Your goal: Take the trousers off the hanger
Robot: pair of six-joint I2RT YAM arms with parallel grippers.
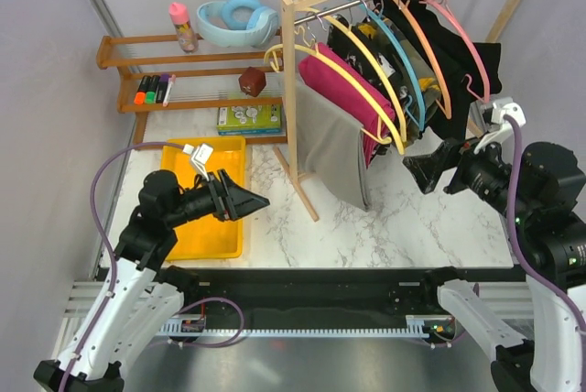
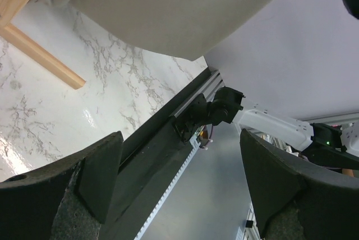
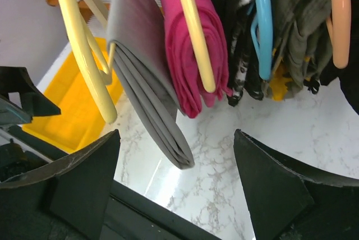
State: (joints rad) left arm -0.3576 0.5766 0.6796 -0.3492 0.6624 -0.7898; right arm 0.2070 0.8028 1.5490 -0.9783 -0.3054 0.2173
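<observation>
— Trousers [image 1: 334, 103] vs grippers, status?

— Right gripper [image 1: 414, 172]: fingers spread, nothing between them. It sits right of the rack [image 1: 291, 90], tips pointed left at the low ends of the hangers. Near the cloth, not touching.

— What's straight ahead of it?

— Wrist view: grey pair [image 3: 140, 77] and magenta pair [image 3: 171, 38] hang above the gap between the fingers, each folded over a yellow hanger [image 3: 194, 32]. Further right are the speckled black pair [image 3: 238, 38], a blue hanger [image 3: 262, 15], the camouflage pair [image 3: 297, 44] and an orange hanger [image 3: 339, 21].

— Left side?

— Left gripper [image 1: 256, 201]: also spread wide, empty. From above it overlaps the right edge of the tray [image 1: 197, 241] and points right at the grey pair. The rack's post and foot stand between the two, so it is apart from the cloth. Its wrist camera catches only the grey hem along the top, with the marble table [image 2: 84, 100] under it.

— Everything on the rail?

— Yes, all five pairs are hung. Grey is nearest the post, then magenta, speckled and camouflage, with the black pair [image 1: 458, 53] at the far end. The grey hem hangs lowest, clear of the table.
</observation>
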